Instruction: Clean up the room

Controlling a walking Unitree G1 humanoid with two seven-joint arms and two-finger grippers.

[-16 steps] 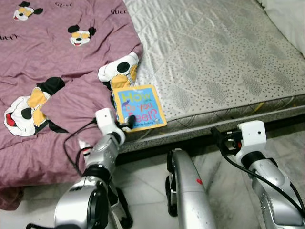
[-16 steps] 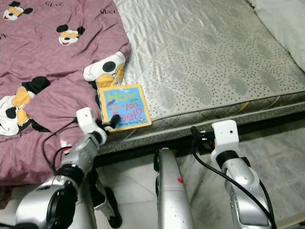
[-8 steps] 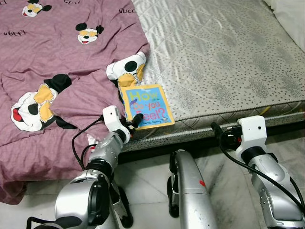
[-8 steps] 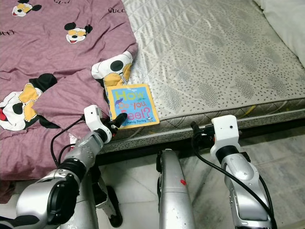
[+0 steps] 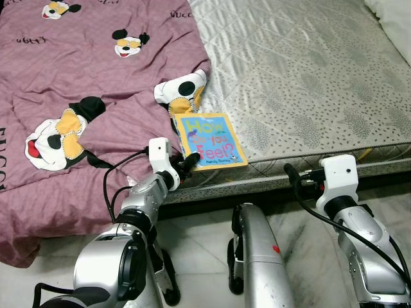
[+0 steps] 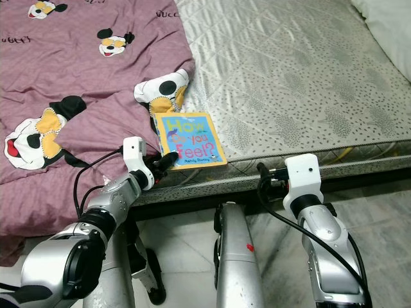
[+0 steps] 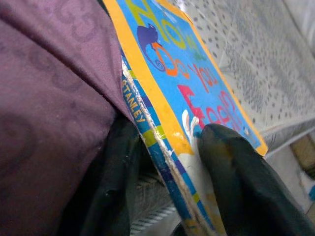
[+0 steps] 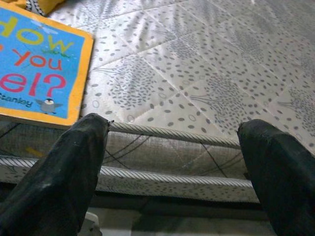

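Left claw is clenched on the near corner of the picture book. One black finger sits on top of the blue cover and the other black finger is under the book, so the book's edge is pinched between them. The book is blue with an orange border and bright letters on the front. It lies flat on the bed, right at the near edge of the grey dotted mattress, with its near corner sticking a little over the side. Just beside the book, touching its far corner, is the purple blanket with cartoon mouse faces on it. The blanket covers the left part of the bed and hangs down over the edge toward the floor. The right claw is released, with its two black fingers spread wide apart and nothing between them. It hangs in front of the side of the mattress, well apart from the book and higher than the top of the bed. A white pillow peeks in at the far right corner of the bed.
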